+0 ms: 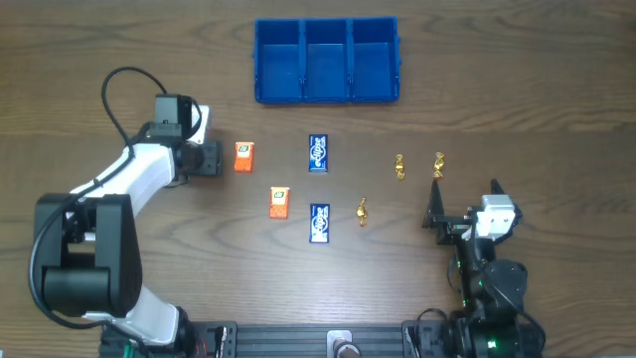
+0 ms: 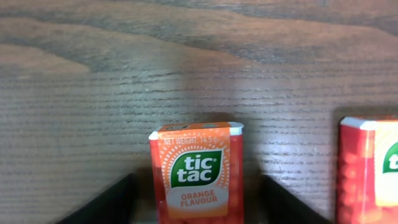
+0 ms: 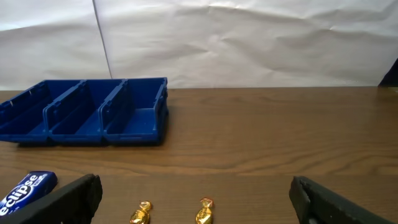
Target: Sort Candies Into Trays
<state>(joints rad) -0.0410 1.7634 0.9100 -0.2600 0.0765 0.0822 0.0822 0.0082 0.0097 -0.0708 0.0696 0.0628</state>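
Note:
A blue tray [image 1: 326, 96] with three compartments stands at the far middle of the table. An orange mint box [image 1: 244, 156] lies flat just in front of my left gripper [image 1: 215, 158]. In the left wrist view another orange box [image 2: 196, 177] sits between the open fingers [image 2: 107, 205], which do not touch it. A third orange box [image 1: 279, 202] lies nearer the front. Two blue gum packs [image 1: 318, 153] [image 1: 319, 223] and three gold wrapped candies [image 1: 399, 166] [image 1: 438, 164] [image 1: 363, 211] lie further right. My right gripper [image 1: 435, 205] stands open near the front right, holding nothing.
The right wrist view looks across the table to the tray [image 3: 134, 119], a white backdrop behind it, with one gum pack [image 3: 25, 186] and two gold candies [image 3: 142, 213] [image 3: 205, 211] close by. Bare wood surrounds the objects.

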